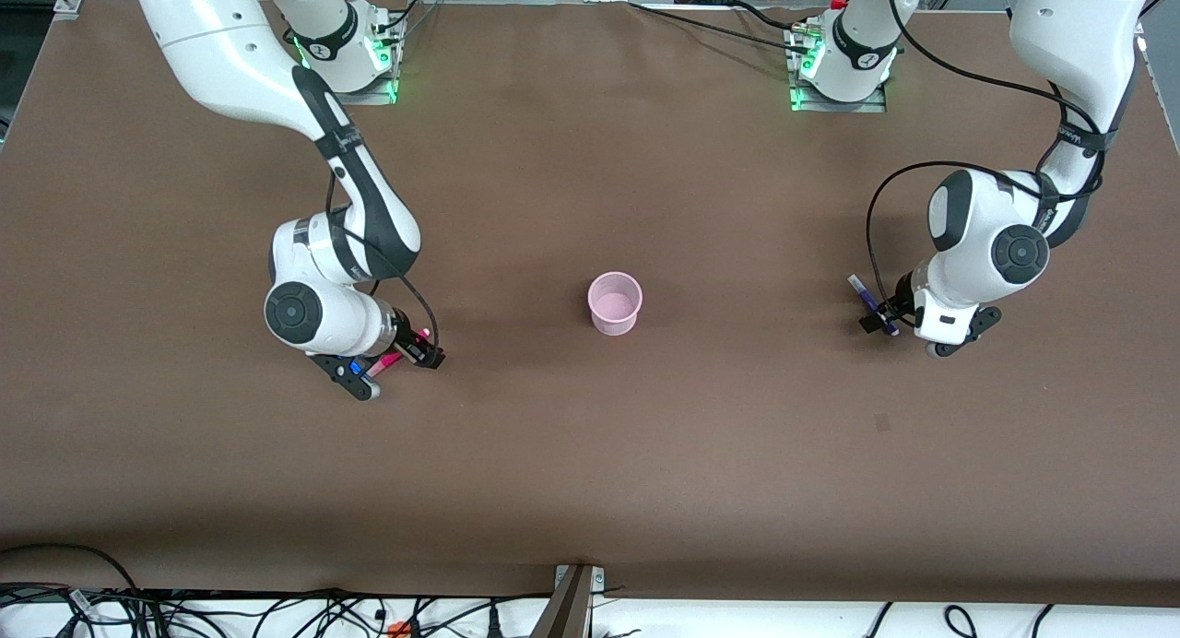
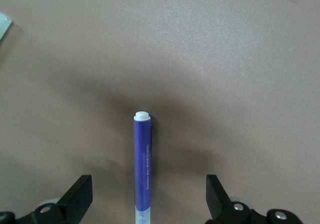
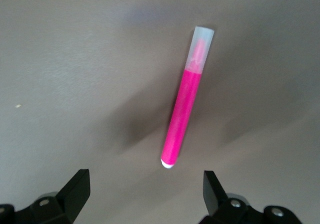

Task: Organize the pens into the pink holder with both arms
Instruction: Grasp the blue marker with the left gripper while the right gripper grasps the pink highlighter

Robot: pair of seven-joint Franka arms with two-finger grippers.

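- Nearest the front camera, our right gripper (image 1: 392,366) is low over the magenta pen (image 1: 398,351), toward the right arm's end of the table. In the right wrist view its fingers (image 3: 75,189) are spread wide with the pen (image 3: 184,115) lying loose on the table (image 1: 590,454) between and ahead of them, so nothing is gripped. We judge the gripper sits this way to straddle the pen before closing.
- The pen's clear cap points away from the fingers and its rounded end toward them; it lies a little askew to the finger line, which may call for a small wrist turn.
- A touch farther, our left gripper (image 1: 908,329) is low over the purple pen (image 1: 868,303) at the left arm's end. Its fingers (image 2: 77,196) are likewise released, wide of the pen (image 2: 142,166), which runs straight up the gap with its pale end (image 2: 142,116) leading. That alignment looks ready for a pinch across the barrel.
- Farther again, midway between the two arms and well apart from both pens, the holder (image 1: 615,302) stands upright with its mouth open. We see only its pink bottom inside: no pen is in it yet.
- We see no yellow or green pen in any view, so we judge the task to be at its first pickup on both sides.
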